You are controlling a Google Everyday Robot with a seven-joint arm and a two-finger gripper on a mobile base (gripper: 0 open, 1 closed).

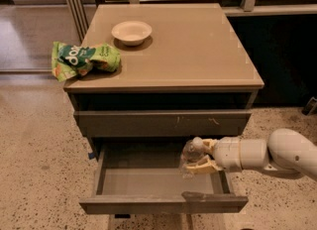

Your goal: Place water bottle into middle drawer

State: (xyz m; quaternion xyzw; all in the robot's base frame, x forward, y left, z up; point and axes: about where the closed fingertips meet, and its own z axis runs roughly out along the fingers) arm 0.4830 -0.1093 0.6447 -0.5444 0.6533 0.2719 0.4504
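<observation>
The water bottle (187, 153), small and clear, is held in my gripper (194, 156), whose pale fingers (202, 167) are shut around it. It hangs over the right part of the open middle drawer (148, 182), just above the smooth grey floor and below the closed drawer front with pale scratches (163, 123). The bottle's white cap shows, but its label does not. My white arm (277, 154) reaches in from the right.
On the cabinet top (198, 45) stand a small white bowl (132, 31) and a green snack bag (81, 59) at the left edge. The open drawer's front (163, 204) juts toward the camera. Speckled floor (39, 164) surrounds the cabinet.
</observation>
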